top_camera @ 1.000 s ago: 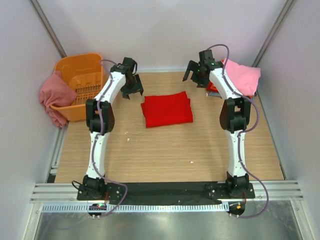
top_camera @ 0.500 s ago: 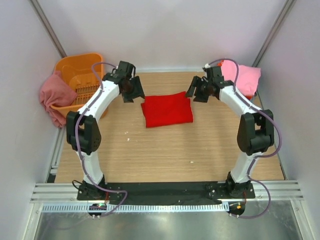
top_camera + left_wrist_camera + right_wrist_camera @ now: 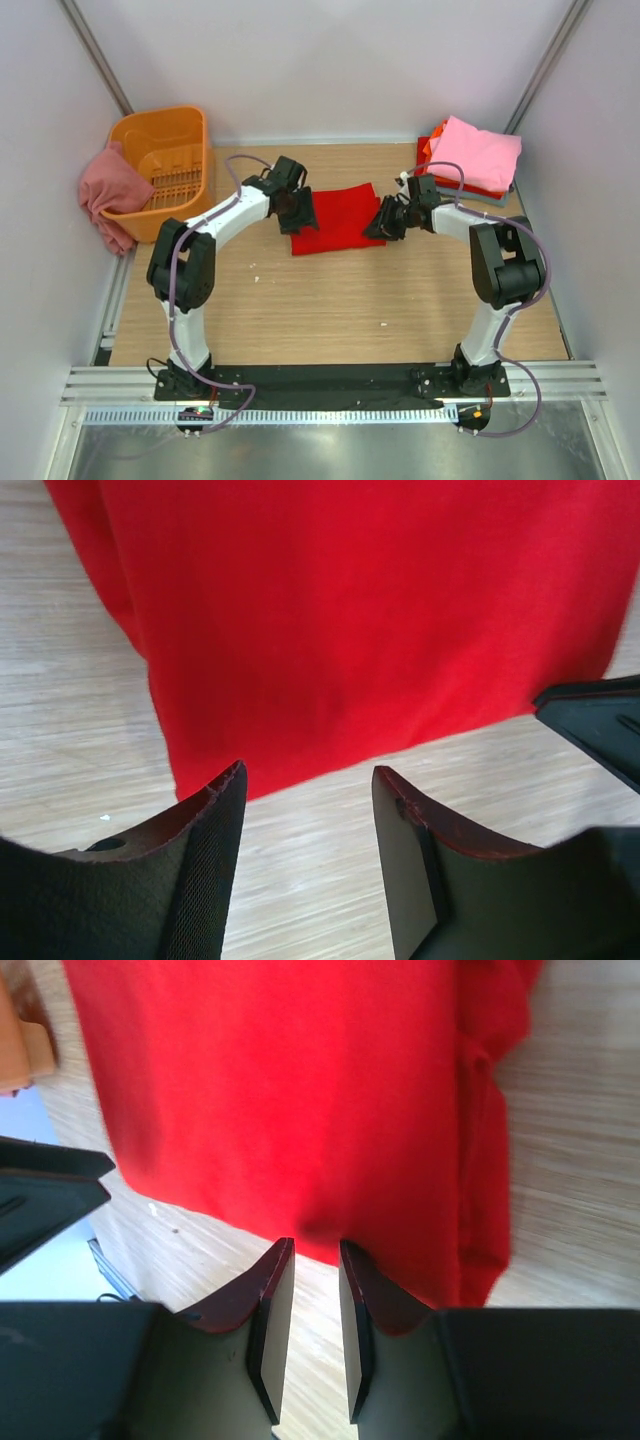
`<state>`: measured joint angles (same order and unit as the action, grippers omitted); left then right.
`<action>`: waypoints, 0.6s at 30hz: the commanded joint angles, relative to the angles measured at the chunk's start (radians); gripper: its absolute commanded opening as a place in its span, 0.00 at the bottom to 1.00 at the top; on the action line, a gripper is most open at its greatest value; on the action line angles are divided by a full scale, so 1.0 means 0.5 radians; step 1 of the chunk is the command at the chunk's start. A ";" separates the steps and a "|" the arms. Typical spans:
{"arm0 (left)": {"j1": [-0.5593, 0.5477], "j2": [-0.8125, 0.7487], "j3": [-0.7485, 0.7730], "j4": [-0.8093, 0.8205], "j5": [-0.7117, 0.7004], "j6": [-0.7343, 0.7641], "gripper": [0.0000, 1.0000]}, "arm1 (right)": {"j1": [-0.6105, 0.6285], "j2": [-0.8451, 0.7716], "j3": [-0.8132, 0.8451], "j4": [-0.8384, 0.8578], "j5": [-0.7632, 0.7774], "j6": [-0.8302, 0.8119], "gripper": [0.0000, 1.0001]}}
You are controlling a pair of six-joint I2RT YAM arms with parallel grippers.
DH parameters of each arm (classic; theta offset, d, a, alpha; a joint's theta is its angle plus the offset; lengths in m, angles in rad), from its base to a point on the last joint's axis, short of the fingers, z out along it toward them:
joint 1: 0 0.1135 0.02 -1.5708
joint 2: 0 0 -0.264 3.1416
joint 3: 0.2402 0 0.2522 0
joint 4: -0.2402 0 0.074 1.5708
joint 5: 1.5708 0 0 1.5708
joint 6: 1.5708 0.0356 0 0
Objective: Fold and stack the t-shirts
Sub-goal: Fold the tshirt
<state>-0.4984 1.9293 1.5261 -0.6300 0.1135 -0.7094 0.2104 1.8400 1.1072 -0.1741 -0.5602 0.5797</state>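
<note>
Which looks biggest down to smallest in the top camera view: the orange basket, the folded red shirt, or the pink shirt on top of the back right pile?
1. The orange basket, clearly largest.
2. The red shirt and the pink shirt look about alike. The red one is partly hidden, so I won't rank them.

The wood-grain table [image 3: 330, 300] carries a folded red shirt [image 3: 335, 215] in the middle of its far half. A stack of shirts [image 3: 480, 155], pink on top, sits in the far right corner, and an orange basket [image 3: 165, 135] in the far left.
</note>
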 commanded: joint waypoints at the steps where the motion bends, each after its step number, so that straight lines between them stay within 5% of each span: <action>1: 0.024 0.056 -0.128 0.210 0.018 -0.045 0.54 | -0.025 0.063 -0.164 0.149 -0.006 -0.052 0.30; 11: 0.036 0.056 -0.588 0.361 -0.110 0.023 0.50 | -0.031 -0.142 -0.692 0.287 0.117 -0.049 0.27; 16: 0.043 -0.017 -0.537 0.227 -0.196 0.124 0.53 | -0.028 -0.482 -0.742 0.094 0.139 -0.070 0.27; 18: 0.040 -0.069 -0.393 0.119 -0.215 0.206 0.59 | -0.028 -0.608 -0.669 -0.083 0.178 -0.116 0.34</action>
<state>-0.4854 1.9209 1.2877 -0.4404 0.0868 -0.6907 0.1970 1.6455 0.7418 -0.0849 -0.5381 0.5720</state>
